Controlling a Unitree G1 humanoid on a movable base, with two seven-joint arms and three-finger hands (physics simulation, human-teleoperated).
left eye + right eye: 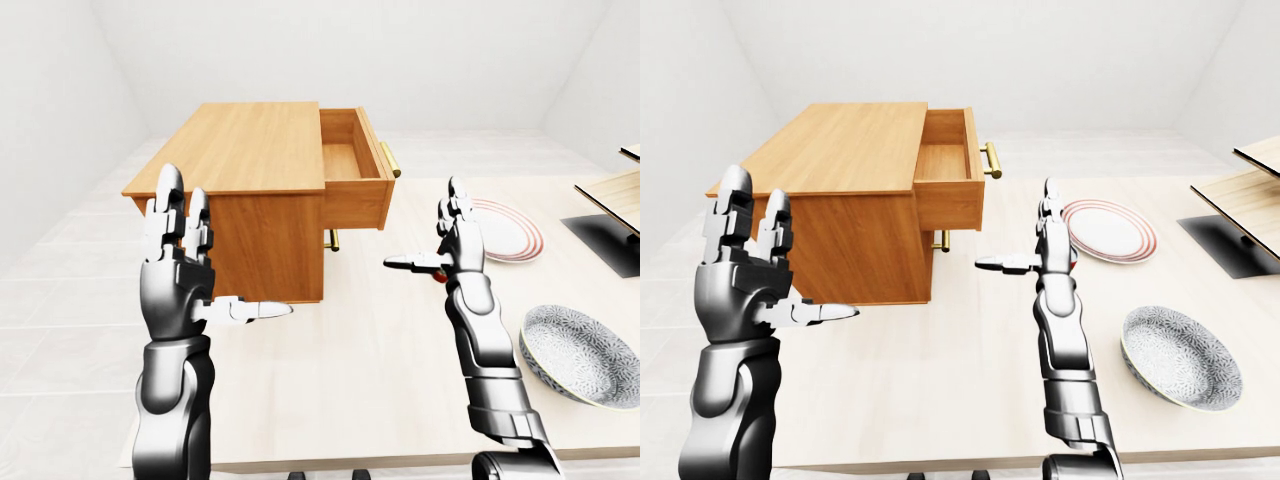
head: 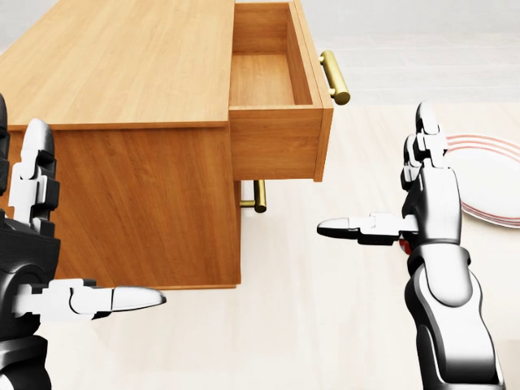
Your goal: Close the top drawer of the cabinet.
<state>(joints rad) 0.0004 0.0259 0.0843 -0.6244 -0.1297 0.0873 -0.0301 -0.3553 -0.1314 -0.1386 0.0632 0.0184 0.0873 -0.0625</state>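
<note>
A light wooden cabinet (image 2: 122, 73) stands on the pale table. Its top drawer (image 2: 276, 150) is pulled far out toward the right of the head view and is empty inside. A brass handle (image 2: 334, 77) sits on the drawer's front. Under it shows the brass handle of the lower drawer (image 2: 258, 196), which is pushed in. My right hand (image 2: 374, 171) is open, fingers up and thumb pointing left, to the right of the drawer and lower than its handle, touching nothing. My left hand (image 2: 81, 236) is open at the lower left, before the cabinet's side.
A red-rimmed white plate (image 1: 505, 230) lies to the right of my right hand. A patterned bowl (image 1: 580, 355) sits lower right. A small red thing (image 2: 404, 244) peeks from behind my right hand. Wooden boards (image 1: 610, 190) over a dark mat (image 1: 605, 240) stand at the far right.
</note>
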